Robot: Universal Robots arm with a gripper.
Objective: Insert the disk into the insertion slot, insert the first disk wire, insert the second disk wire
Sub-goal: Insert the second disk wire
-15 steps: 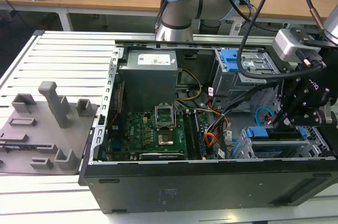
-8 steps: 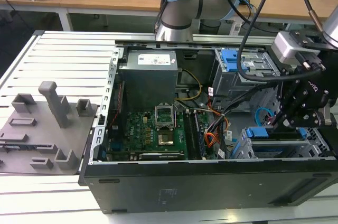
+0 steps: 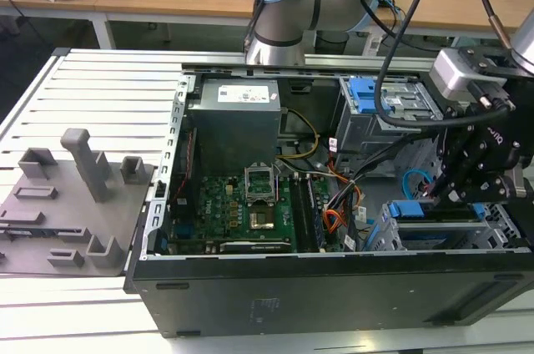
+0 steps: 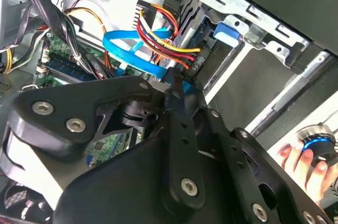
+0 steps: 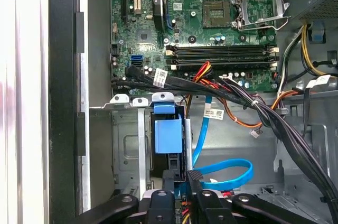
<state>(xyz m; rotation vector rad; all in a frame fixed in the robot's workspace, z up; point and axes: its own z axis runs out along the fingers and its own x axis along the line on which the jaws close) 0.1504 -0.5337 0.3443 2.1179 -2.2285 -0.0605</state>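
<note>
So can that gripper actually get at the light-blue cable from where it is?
Probably yes. The gripper sits right at the blue cable's dark plug end beside the drive cage, with nothing between them. The red and yellow wire bundle crowds close by, so that could snag.

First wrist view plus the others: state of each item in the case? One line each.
case: on its side, open.
disk: seated in the insertion slot.
red-yellow wire bundle: reaches the disk's rear; can't tell if it is mated.
second disk wire: looped, dark plug at the claw.
</note>
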